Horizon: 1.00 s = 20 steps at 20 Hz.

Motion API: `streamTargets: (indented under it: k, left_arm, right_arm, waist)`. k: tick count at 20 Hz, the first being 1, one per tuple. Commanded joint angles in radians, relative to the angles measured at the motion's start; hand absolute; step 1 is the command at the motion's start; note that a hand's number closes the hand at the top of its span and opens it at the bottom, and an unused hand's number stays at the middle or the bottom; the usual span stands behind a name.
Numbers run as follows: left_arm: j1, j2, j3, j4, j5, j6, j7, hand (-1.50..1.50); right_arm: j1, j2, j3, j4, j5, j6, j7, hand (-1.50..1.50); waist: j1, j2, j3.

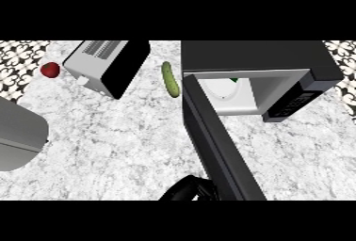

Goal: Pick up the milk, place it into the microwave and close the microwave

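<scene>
Only a green sliver of the milk (235, 80) shows inside the microwave (257, 61), behind the cavity's upper edge. One black hand (186, 189) beside the microwave door (219, 141) is cut off at the bottom, its side and fingers unclear. A grey rounded thing stands at the left edge.

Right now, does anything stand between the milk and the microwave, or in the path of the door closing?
Nothing visible does. A green thing, likely the milk, already sits inside the microwave. The door has only counter in its swing path; the cucumber lies left of its hinge.
</scene>
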Motion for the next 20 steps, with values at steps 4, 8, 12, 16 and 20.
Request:
streamTargets:
  k: [4,8,12,16,20]
  left_arm:
    - [-0.125,-0.016,-0.180,0.086,0.100,0.082,-0.051,1.50]
    - [-0.156,-0.016,-0.216,0.075,0.192,0.191,-0.103,1.50]
    - [-0.254,-0.016,-0.232,0.085,0.252,0.255,-0.090,-1.50]
    - [-0.295,-0.016,-0.237,0.075,0.324,0.334,-0.082,-1.50]
    - [-0.368,-0.016,-0.240,0.103,0.366,0.376,-0.101,1.50]
  right_arm:
    - [0.003,-0.002,0.046,-0.072,-0.023,0.180,-0.112,-1.50]
    - [-0.023,0.007,0.083,-0.139,-0.044,0.176,-0.054,-1.50]
    - [-0.016,0.001,0.095,-0.184,-0.060,0.160,-0.051,-1.50]
    - [-0.024,-0.025,0.110,-0.249,-0.103,0.189,0.014,-1.50]
    - [-0.029,0.004,0.139,-0.295,-0.123,0.159,0.055,-1.50]
  waist:
    - [-0.026,0.002,-0.003]
    - [-0.049,0.007,-0.005]
    - [-0.080,0.009,-0.005]
    - [-0.104,0.010,-0.006]
    - [-0.137,0.017,-0.006]
